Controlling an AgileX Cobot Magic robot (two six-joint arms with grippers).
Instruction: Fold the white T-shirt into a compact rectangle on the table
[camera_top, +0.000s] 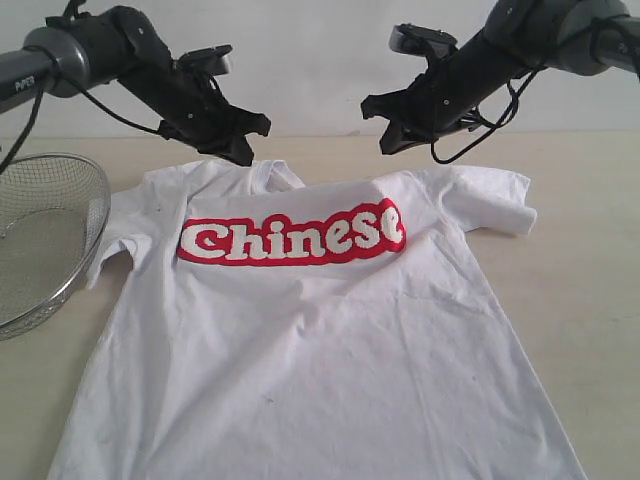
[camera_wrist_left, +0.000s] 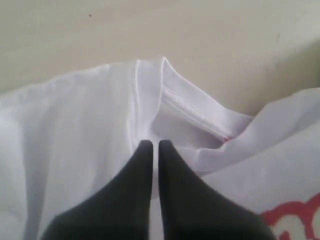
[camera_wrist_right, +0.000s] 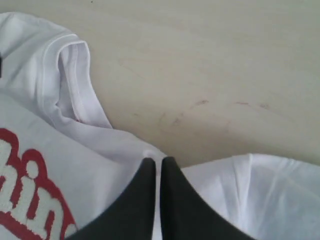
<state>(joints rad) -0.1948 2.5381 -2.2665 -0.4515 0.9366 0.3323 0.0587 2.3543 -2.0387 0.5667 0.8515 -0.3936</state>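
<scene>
Seemingly a robotics lab: plain white wall (camera_top: 310, 60), pale beige wood-grain tabletop (camera_top: 590, 300), black cable-strung left robot arm (camera_top: 150, 70) and right robot arm (camera_top: 500, 55).

The white T-shirt (camera_top: 330, 350) runs off the bottom edge of the exterior view, its hem out of sight. A wire-mesh basket (camera_top: 60, 200) is cropped at the left edge. The left gripper (camera_top: 245, 155) hides part of the neckline. Wrist views crop the red lettering (camera_wrist_right: 20, 210). Neither this gripper nor the right gripper (camera_wrist_right: 156, 161) pinches cloth.
</scene>
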